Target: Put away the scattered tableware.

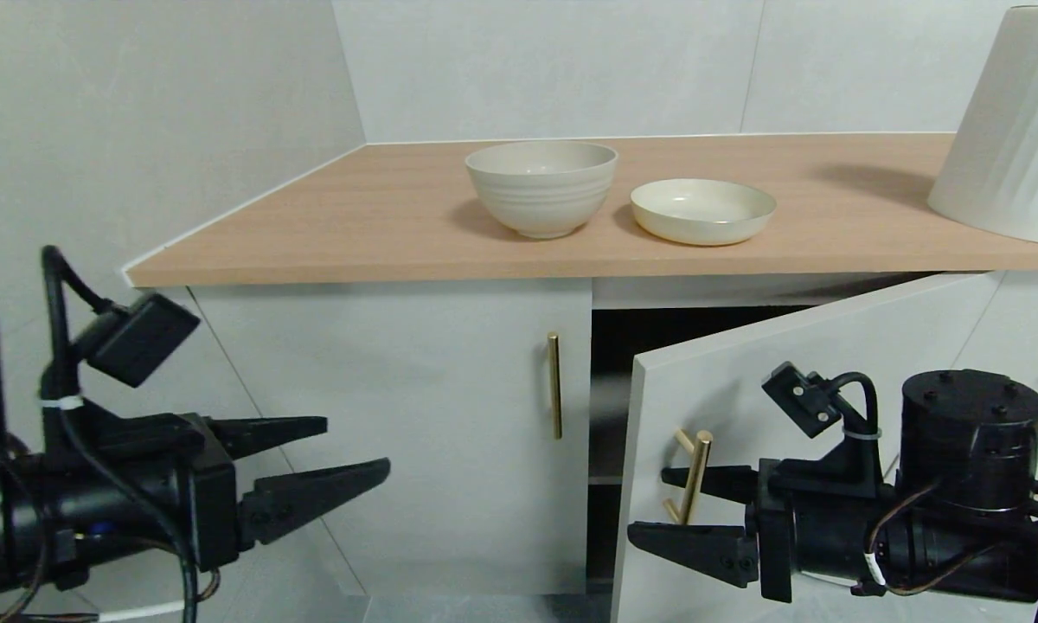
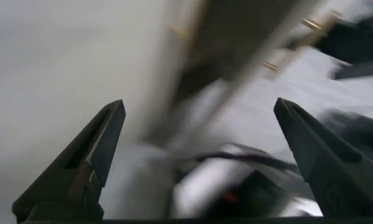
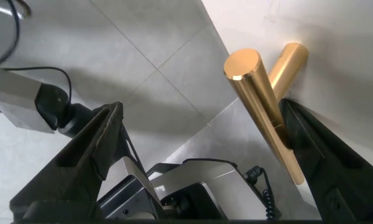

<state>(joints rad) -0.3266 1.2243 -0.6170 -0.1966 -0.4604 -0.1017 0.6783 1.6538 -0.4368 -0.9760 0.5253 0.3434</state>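
Note:
A deep cream bowl (image 1: 541, 186) and a shallow cream dish (image 1: 702, 209) stand side by side on the wooden countertop (image 1: 381, 225). Below it, the right cabinet door (image 1: 796, 363) hangs partly open, with a brass handle (image 1: 695, 474) on it. My right gripper (image 1: 668, 506) is open, its fingers either side of that brass handle (image 3: 264, 106), one finger (image 3: 326, 165) right against the bar. My left gripper (image 1: 356, 448) is open and holds nothing, low in front of the shut left door (image 1: 398, 415).
A white pleated lampshade (image 1: 1012, 130) stands at the countertop's right end. The left door carries its own brass handle (image 1: 554, 385). A dark cabinet interior (image 1: 610, 389) shows in the gap. Tiled walls close the left side and back.

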